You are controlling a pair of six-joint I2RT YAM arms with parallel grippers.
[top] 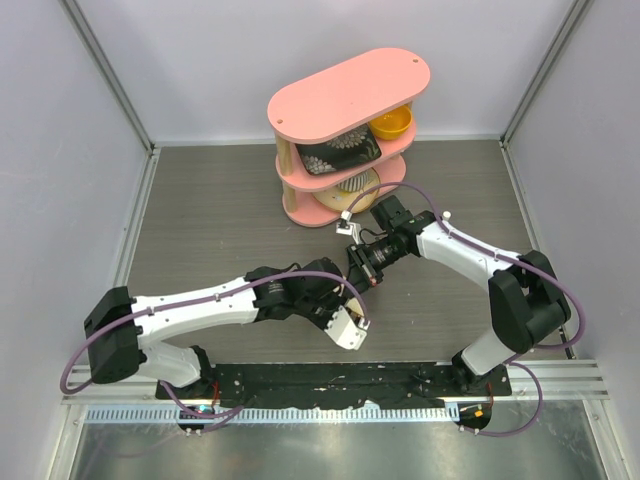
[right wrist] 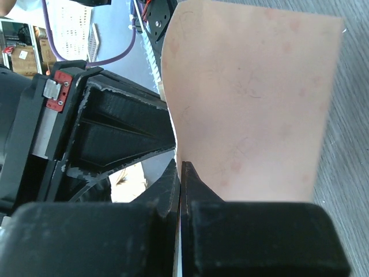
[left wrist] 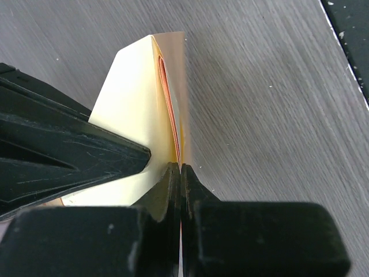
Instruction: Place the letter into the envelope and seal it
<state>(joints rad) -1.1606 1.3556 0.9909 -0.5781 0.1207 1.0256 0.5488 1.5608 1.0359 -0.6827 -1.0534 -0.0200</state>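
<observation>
From above, the left hand and right hand meet nose to nose over the middle of the table. What they hold is mostly hidden under the wrists. Well behind them stands a pink tiered shelf carrying a yellow bowl and a dark patterned plate. It is far enough off not to interfere.

The left wrist view shows the left hand's fingers pressed together on the near edge of the peach-tan envelope, which is held on edge above the table. The cream letter lies against the envelope's mouth side and looks partly tucked in, though how deep is hard to say. A finger of the right hand crosses the letter's lower left.

In the right wrist view, the right hand is pinching the left edge of the same envelope, whose broad peach face rises upright. The left hand looms close beside it.

Both sheets are light, thin and floppy, and will likely crease easily. They are best held near an edge or corner, clear of the opening. The main obstruction is the two hands crowding each other.
</observation>
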